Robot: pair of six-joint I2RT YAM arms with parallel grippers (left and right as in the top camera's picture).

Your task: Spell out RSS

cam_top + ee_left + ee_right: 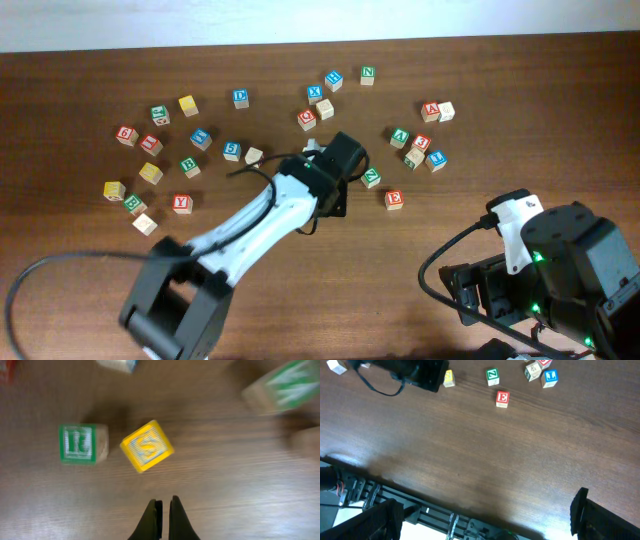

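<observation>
**A:** How many blocks do we count?

**B:** From above, we make out twenty-seven letter blocks (pixel 190 166) scattered on the brown table (pixel 400 290). The left arm hides a few more. Two arms, two grippers.

**A:** And the ones for our word?

**B:** In the left wrist view we see two clearly. One is the yellow S block (pixel 147 446), turned at an angle. The other is one green R block (pixel 77 444), just left of the yellow S block, close but not touching. Another green block (pixel 287 385) sits up and to the right of the yellow S block, too blurred for us to read. We cannot pick out a second S with any certainty.

**A:** The left gripper (pixel 164 507)?

**B:** It sits just below the yellow S block in its own camera, apart from it. Its fingers (pixel 150 517) are pressed nearly together with only a thin slit between them. They pinch nothing and touch no block.

**A:** The right gripper (pixel 487 502)?

**B:** It is well away from the yellow S block, at the near edge of the table. Its fingers (pixel 592 515) are spread wide and hold nothing.
</observation>
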